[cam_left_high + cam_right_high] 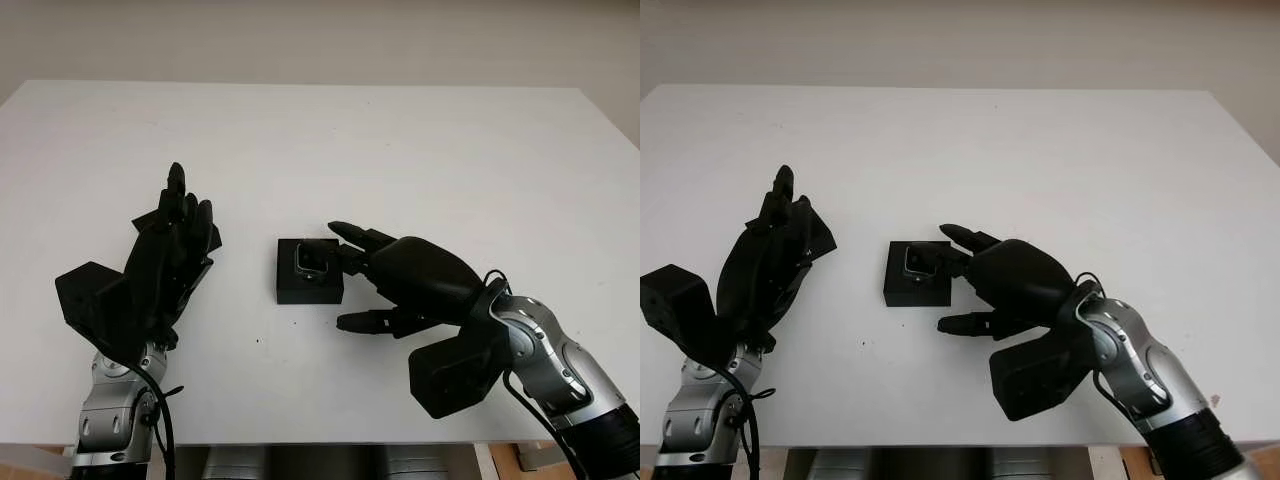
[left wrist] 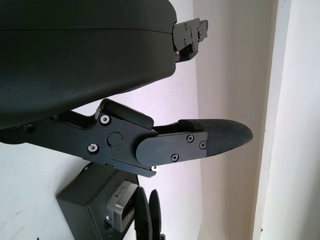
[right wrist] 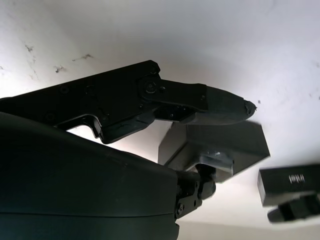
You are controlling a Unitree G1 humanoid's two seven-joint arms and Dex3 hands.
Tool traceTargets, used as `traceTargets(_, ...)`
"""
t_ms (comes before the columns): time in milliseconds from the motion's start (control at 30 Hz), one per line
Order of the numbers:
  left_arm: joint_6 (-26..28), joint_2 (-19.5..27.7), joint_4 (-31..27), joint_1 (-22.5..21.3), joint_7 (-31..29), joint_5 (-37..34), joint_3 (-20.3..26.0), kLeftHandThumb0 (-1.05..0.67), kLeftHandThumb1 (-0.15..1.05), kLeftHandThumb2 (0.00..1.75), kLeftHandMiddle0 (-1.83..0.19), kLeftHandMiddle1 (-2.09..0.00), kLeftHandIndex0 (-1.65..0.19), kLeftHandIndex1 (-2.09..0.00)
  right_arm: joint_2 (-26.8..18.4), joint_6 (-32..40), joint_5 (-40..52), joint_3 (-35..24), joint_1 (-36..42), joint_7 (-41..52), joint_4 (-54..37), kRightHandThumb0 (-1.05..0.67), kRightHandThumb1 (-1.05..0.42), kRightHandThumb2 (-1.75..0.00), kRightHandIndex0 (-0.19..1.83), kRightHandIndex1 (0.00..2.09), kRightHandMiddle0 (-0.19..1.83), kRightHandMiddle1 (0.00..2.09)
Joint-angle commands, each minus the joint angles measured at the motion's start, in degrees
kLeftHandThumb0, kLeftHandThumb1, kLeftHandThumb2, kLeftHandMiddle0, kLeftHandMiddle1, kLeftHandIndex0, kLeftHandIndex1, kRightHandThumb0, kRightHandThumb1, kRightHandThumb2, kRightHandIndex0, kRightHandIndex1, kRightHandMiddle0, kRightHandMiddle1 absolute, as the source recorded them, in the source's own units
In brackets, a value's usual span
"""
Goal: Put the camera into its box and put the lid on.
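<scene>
Left eye view: black box [image 1: 308, 272] is seen near the middle of the white table [image 1: 400, 150], w/ the small silver camera [image 1: 309, 259] sitting in it, toward the far side. Right hand [image 1: 385, 275] is placed just right of the box; upper fingertips [image 1: 345, 232] are touching the camera, lower finger stretched along the table nearer the robot. Whether the camera is actually pinched can't be told. Left hand [image 1: 170, 250] is held upright, left of the box & apart from it, open, nothing in it.
</scene>
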Motion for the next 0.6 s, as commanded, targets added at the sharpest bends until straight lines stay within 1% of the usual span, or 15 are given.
traceTargets(0, 0.2, 0.3, -1.3, 0.5, 0.2, 0.3, -0.1, -0.79, 1.05, 0.54, 0.19, 0.0, 0.19, 0.0, 0.6, 0.5, -0.7, 0.6, -1.6, 0.1, 0.5, -0.84, -1.05, -0.56, -0.18, 0.0, 0.1, 0.08)
traceTargets(200, -0.3, -0.4, -1.7, 0.9, 0.9, 0.6, -0.4, -0.78, 1.05, 0.54, 0.19, 0.0, 0.19, 0.0, 1.0, -0.9, -1.7, 0.8, -3.6, -1.7, 2.6, -0.89, -1.05, -0.6, -0.19, 0.0, 0.21, 0.12)
traceTargets(433, -0.5, -1.3, -2.1, 1.3, 1.5, 0.9, -0.7, -0.76, 1.05, 0.54, 0.19, 0.0, 0.19, 0.0, -0.5, -4.2, -2.0, 0.9, -5.7, -1.9, 4.0, -0.91, -1.05, -0.61, -0.19, 0.02, 0.29, 0.13)
traceTargets(567, -0.8, -1.4, -1.6, 1.2, 1.4, 0.9, -0.6, -0.78, 1.05, 0.53, 0.19, 0.0, 0.19, 0.0, -1.1, -5.3, -2.0, 0.9, -6.8, -1.6, 4.5, -0.91, -1.05, -0.6, -0.18, 0.04, 0.32, 0.14)
